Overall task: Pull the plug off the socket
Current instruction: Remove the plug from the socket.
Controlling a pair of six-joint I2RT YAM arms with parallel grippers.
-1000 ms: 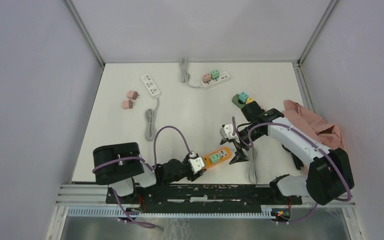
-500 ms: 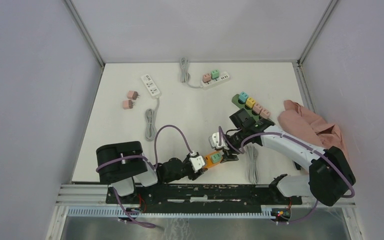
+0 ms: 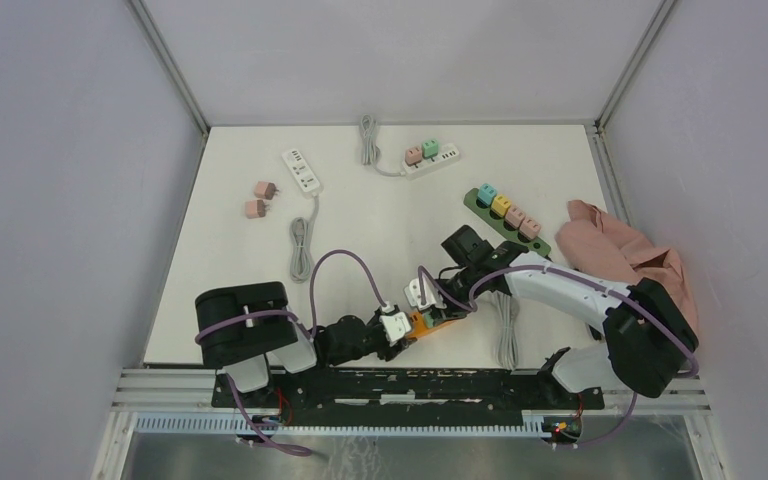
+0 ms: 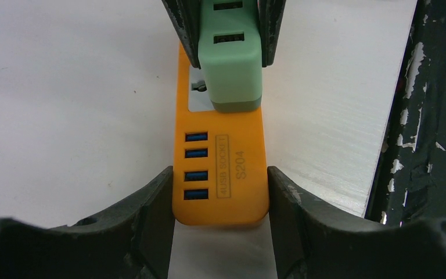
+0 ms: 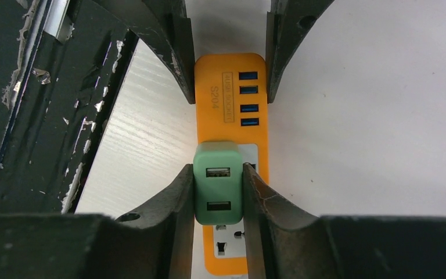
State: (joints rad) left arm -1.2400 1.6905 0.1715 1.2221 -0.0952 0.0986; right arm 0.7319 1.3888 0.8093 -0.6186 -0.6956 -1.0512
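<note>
Left wrist: one green plug [image 4: 231, 70], one orange socket [image 4: 220, 192]

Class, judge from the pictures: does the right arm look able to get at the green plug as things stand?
Yes, it seems so: the right gripper is shut on the plug, a finger on each side. The left gripper holds the strip at its USB end, clear of the plug.

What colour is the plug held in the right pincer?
A mint green plastic plug, plugged into the orange power strip; clearest in the right wrist view.
</note>
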